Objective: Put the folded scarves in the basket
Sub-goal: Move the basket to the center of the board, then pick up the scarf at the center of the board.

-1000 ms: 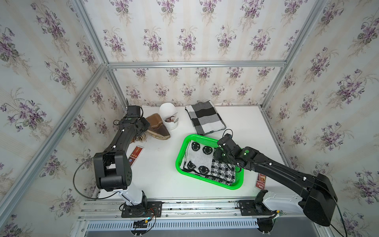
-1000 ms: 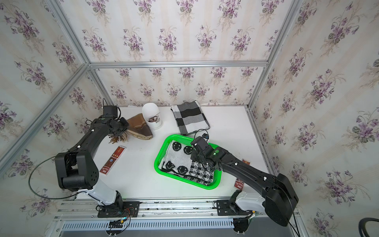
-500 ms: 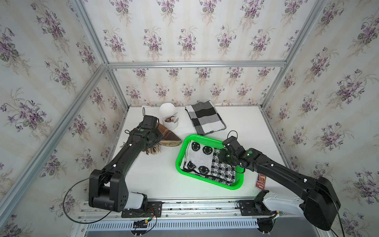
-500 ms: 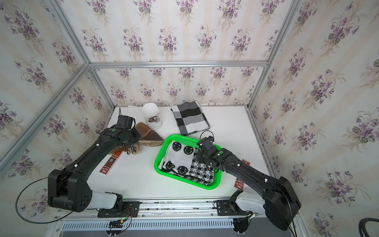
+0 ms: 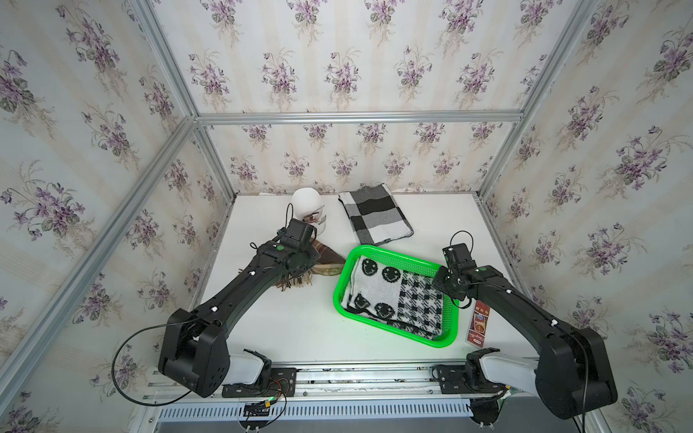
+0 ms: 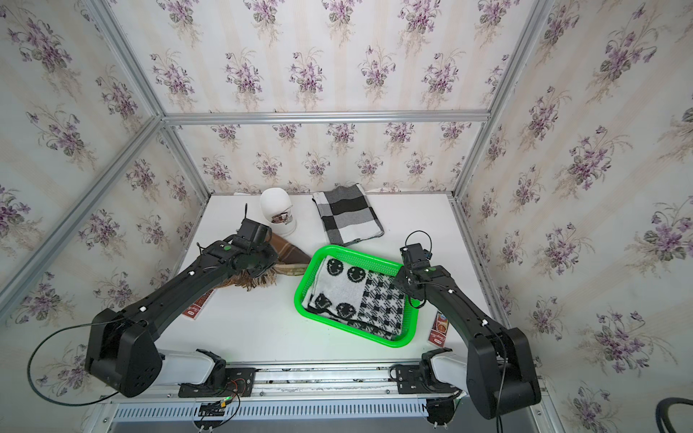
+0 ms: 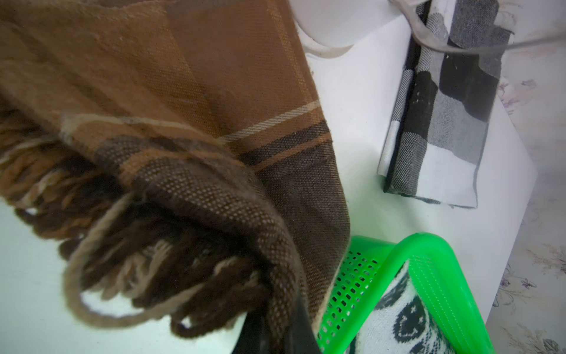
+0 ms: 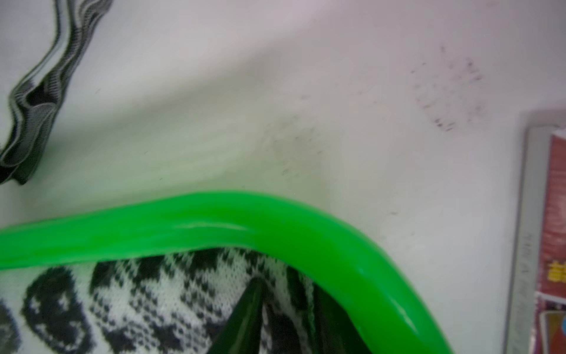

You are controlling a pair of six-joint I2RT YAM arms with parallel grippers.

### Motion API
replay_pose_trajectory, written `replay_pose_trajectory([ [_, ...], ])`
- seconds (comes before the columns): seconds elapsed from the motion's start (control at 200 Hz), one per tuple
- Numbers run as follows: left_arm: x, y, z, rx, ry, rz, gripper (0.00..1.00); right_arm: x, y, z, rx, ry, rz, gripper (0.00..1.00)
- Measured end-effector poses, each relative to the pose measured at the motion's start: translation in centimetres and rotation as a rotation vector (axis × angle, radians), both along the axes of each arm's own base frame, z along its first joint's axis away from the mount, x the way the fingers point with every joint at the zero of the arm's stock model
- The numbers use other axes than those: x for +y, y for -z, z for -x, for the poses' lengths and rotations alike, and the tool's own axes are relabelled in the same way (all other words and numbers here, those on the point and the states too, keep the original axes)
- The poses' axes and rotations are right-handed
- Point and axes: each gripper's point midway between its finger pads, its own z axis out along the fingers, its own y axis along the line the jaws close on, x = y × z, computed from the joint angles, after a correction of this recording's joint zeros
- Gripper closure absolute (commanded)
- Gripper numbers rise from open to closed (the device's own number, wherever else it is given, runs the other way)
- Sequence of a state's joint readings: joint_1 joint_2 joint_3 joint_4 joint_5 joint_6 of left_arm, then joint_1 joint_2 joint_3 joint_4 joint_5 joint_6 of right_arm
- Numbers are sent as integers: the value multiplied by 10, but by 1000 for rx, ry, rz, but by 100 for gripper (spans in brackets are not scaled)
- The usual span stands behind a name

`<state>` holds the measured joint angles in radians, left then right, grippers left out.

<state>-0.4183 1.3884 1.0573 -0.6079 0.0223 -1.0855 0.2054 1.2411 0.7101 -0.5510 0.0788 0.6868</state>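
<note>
Left gripper [image 7: 275, 334] is clamping fully shut on brown scarf [image 7: 199, 101], which is hanging just beside basket [image 8: 214, 220]. Soft, light, fringe dangling: pinching through all folded layers is advisable. Right gripper [image 8: 288, 303] is standing narrowly apart over knit scarf [image 5: 375, 288] inside; grip undeterminable

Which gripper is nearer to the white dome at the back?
Left. The left gripper, holding the brown scarf, is just in front of the white dome; the right gripper is away in the basket's right-hand corner.
</note>
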Motion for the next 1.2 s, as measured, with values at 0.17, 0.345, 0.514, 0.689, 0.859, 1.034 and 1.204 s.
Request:
replay_pose_trajectory([
  [0.17,-26,8,11,18,39,19,100,-21,-8,-25,-19,21,38,66],
  [0.345,-55,26,24,48,72,21,100,-37,-19,-62,-48,24,100,66],
  [0.514,-70,42,37,72,82,1,99,-57,-19,-79,-49,75,136,66],
  [0.689,-68,60,47,104,59,-4,61,-64,-21,-78,-62,98,151,61],
  [0.859,-70,35,48,50,70,38,25,-45,-54,-74,-172,60,133,54],
  [1.034,-57,-36,39,-118,91,40,23,3,-88,-71,-273,-43,84,52],
  [1.204,32,-40,10,-157,-17,-119,23,61,-109,-64,-327,-171,12,52],
])
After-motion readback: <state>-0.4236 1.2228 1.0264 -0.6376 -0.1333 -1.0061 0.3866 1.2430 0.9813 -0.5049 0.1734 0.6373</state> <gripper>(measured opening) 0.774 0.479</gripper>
